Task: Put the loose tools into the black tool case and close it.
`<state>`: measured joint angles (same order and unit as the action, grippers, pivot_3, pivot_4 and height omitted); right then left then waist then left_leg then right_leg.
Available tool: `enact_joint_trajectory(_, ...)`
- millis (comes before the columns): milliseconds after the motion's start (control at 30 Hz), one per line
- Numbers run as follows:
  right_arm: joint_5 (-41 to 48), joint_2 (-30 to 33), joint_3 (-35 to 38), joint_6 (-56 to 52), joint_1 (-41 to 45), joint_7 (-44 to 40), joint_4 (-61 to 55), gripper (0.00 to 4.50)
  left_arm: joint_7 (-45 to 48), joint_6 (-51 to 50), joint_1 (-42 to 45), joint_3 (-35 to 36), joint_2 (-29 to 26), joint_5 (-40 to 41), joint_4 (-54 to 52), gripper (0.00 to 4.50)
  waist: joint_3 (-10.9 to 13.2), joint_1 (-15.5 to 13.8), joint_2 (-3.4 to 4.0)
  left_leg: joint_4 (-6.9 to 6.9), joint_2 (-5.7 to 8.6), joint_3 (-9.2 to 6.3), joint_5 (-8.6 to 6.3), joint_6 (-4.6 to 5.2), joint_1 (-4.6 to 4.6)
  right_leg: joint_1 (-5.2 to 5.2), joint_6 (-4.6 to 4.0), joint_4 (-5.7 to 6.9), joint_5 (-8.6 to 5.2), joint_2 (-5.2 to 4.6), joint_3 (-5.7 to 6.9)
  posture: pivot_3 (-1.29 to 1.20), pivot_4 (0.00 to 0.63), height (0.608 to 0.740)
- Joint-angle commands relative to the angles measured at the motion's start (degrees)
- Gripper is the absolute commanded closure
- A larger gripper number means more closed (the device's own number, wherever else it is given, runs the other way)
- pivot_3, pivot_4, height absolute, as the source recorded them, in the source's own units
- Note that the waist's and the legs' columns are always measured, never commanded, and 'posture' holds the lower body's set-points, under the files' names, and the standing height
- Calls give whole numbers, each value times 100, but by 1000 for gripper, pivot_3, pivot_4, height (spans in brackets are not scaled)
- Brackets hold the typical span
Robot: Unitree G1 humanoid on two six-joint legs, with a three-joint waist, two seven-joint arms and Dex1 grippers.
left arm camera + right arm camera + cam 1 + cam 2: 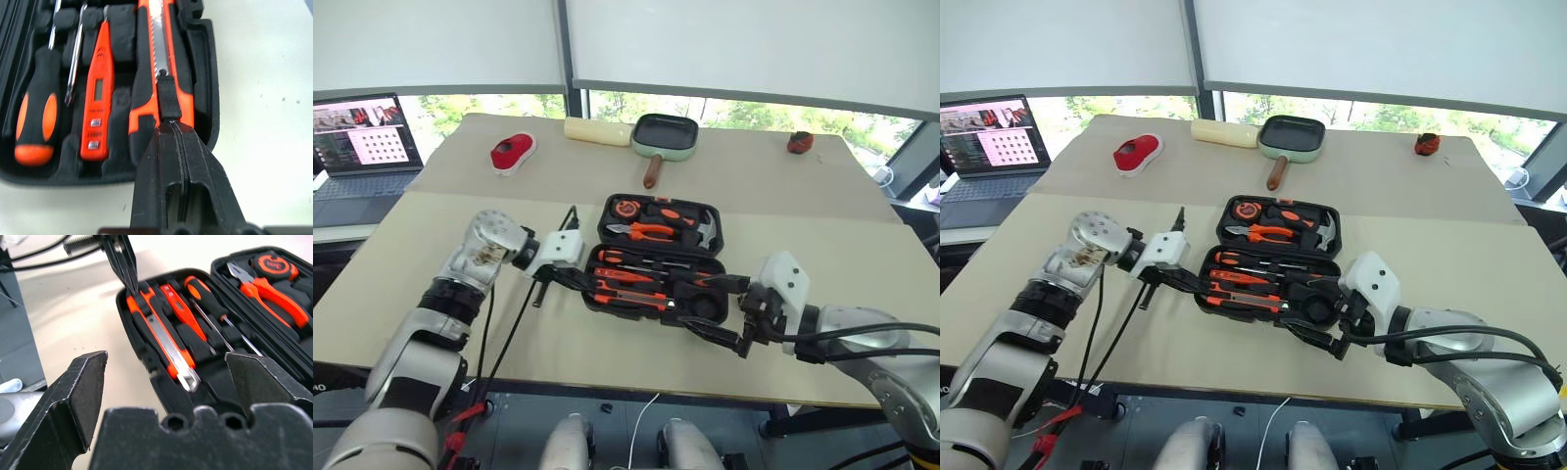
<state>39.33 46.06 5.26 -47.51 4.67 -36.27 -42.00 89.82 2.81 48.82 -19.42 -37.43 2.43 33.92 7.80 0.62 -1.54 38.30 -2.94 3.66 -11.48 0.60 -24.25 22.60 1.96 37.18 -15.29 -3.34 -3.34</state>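
A: Black tool case lying open mid-table, lid up at the far side. Utility knife already in the near row, long axis across, beside tester pen.

B: Yep. Left gripper closest, shut tight w/ nothing in it, tips on the knife's handle end, angled down-right. Right gripper wide open, empty, by the case's near right corner.

utility knife: bright bare-metal blade, glossy orange-black plastic body
tool case: matt black plastic
worktop: matt beige

Silver-grey arms, white wrist housings, black cables, black-fingered left hand
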Motion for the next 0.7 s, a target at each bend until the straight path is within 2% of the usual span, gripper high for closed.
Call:
enact_joint_trajectory(33, -48, 17, 23, 112, 152, -15, -51, 0, -79, 67, -69, -42, -38, -241, 153, 4473, 0, 8, -1, -3, 0, 0, 0, 0, 0, 1, 6, 0, 6, 0, 0, 0, 150, 740)
enact_joint_trajectory(200, -38, -4, 1, 73, 188, 13, -82, 0, -160, -308, 99, 150, 152, -47, 136, 4473, 4, -35, -5, -6, 6, 1, 0, 0, -10, 8, 14, -5, 13, -3, 0, 0, 150, 740)
enact_joint_trajectory(467, -29, 21, 61, 59, 123, 25, -105, 0, -164, 319, 126, -99, 37, -509, 593, 4473, 8, -42, -12, -5, 5, 4, 0, 0, -23, 24, 9, -8, 11, -4, -2, 0, 150, 740)
enact_joint_trajectory(700, 7, 9, 125, 50, 52, 74, -175, 0, -316, 478, -54, -438, 104, -893, 828, 4473, 6, -38, -9, -7, 3, 6, 0, 0, -11, 14, -4, -8, 0, -4, -4, 0, 150, 740)
